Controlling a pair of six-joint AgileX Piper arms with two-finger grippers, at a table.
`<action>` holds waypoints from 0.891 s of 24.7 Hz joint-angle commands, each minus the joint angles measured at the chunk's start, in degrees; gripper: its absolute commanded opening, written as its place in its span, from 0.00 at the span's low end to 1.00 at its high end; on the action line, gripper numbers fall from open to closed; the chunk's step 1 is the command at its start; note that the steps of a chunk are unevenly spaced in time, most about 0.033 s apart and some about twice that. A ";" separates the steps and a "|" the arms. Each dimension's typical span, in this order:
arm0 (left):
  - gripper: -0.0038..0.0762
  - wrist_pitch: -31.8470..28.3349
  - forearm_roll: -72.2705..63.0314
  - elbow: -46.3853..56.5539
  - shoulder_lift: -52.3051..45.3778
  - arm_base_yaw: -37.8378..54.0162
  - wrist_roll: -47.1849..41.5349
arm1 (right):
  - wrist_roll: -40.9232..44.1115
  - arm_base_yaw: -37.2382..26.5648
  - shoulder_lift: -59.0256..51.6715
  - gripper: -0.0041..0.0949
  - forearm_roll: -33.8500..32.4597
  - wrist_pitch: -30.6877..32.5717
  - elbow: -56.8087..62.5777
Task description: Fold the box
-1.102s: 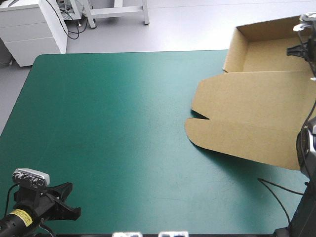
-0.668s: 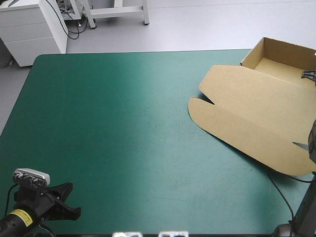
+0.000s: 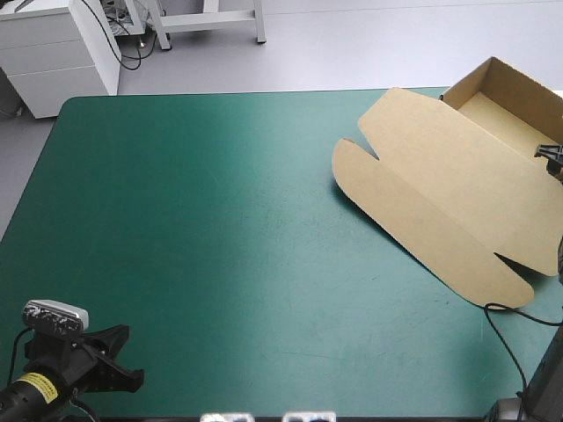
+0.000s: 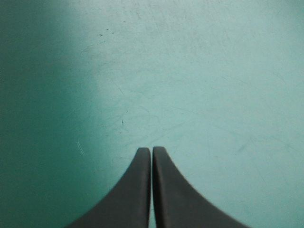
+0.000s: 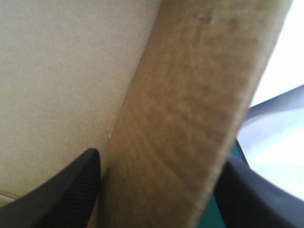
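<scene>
1. The box is seen on the teal-green cover of the table, at the far right corner and set at a slant to the edges.
2. One end of the box is formed into an open tray with raised walls, which lies over the far right corner of the table.
3. Inside the tray only its own brown floor is shown, partly in the walls' shade.
4. The lid is laid flat on the cover and is spread from the tray toward the middle of the table; a crease is seen along its length, and a rounded flap is cut at each end.
5. The right gripper is placed at the right edge of the table, at the tray's near wall.
6. In the right wrist view, a brown wall of the box is seen between the open black fingers, one on each side of the board, but the box is not grasped there.
7. The pale inner face of the box is shown beside that wall, and a strip of the cover is glimpsed on the wall's other side.
8. The left gripper is kept at the near left corner of the table, well apart from the box.
9. Its fingers are pressed together in one pointed arch above bare cover, and nothing is held between them.
</scene>
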 commanded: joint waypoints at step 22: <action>0.04 -3.44 -0.47 -1.35 0.64 -0.19 -0.57 | -12.65 6.55 -53.11 0.02 24.27 2.37 26.06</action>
